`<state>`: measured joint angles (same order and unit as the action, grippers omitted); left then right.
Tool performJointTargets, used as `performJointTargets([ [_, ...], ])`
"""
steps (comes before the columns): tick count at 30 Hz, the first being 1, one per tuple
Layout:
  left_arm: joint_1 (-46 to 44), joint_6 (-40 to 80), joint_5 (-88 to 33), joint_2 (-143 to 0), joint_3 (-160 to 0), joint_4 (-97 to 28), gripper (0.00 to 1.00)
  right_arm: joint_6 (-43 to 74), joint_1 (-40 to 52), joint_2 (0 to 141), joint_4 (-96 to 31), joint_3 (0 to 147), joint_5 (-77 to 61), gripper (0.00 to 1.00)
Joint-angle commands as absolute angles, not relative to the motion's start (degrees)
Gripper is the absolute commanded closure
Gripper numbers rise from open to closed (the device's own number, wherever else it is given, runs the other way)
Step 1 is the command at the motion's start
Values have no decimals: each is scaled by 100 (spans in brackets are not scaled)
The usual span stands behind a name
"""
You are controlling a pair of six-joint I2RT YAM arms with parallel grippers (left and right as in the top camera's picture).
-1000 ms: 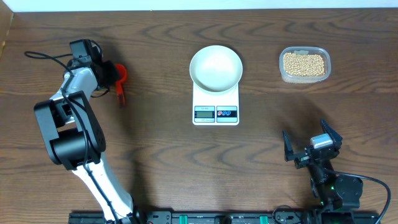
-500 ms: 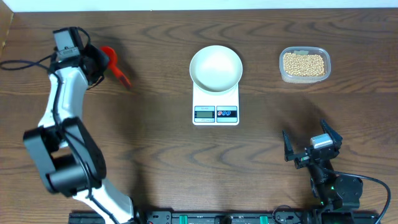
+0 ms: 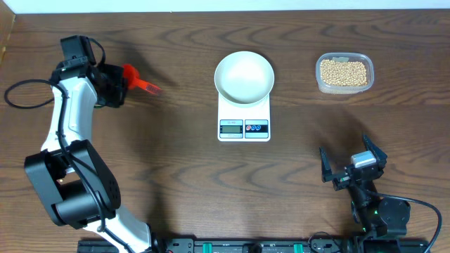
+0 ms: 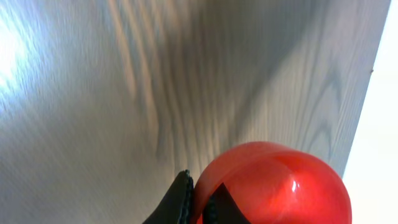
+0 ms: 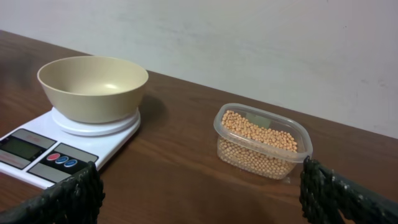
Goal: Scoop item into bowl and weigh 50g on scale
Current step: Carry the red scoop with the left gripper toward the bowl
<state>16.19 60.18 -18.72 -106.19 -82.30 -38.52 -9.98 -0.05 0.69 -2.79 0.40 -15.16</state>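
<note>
Left claw [image 3: 118, 81]: closed on the red scoop [image 3: 138, 79], far left of the worktop [image 3: 183, 176], near the back edge. The scoop's rounded end sits at the claw. Its thin end points right toward the scale [image 3: 244, 118] and slightly toward the front. The left wrist view shows the red dome [image 4: 273, 183] against a dark fingertip [image 4: 181, 198], clear of the wood.

Bowl [image 3: 244, 76]: on the scale's rear platform, upright, nothing in it.

Scale: long axis runs back to front, with the display and the red and blue buttons at the front. Display digits unreadable; no legible lettering.

Beans [image 3: 343, 72]: in a clear tub [image 3: 344, 89] right of the bowl and apart from it. The tub's long axis runs left to right.

Right claw [image 3: 351, 161]: spread wide, gripping nothing, held up at front right.

Open wood lies between the scoop and the scale, and across the front.
</note>
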Motion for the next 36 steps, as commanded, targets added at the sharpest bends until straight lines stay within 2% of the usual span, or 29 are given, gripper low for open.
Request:
performJointTargets([
  [1, 1496, 6243, -2464, -10565, -8230, -4163, 93, -1037, 32, 32, -311, 32, -1492, 1],
  [10, 991, 6114, -2191, -10499, -8230, -4390, 93, -1037, 32, 32, -311, 32, -1492, 1],
  [18, 226, 6147, -1273, -9797, -8230, -4528, 93, -1037, 32, 32, -311, 32, -1492, 1],
  [23, -443, 6504, -766, -9284, -8230, -4722, 93, -1037, 32, 32, -311, 32, -1490, 1],
  [31, -1347, 7290, -642, -9214, -8228, -4781, 93, -1037, 32, 32, -316, 32, -1363, 1],
  [36, -1658, 7382, -582, -9214, -8228, -4495, 93, -1037, 32, 32, -191, 32, -1984, 1],
])
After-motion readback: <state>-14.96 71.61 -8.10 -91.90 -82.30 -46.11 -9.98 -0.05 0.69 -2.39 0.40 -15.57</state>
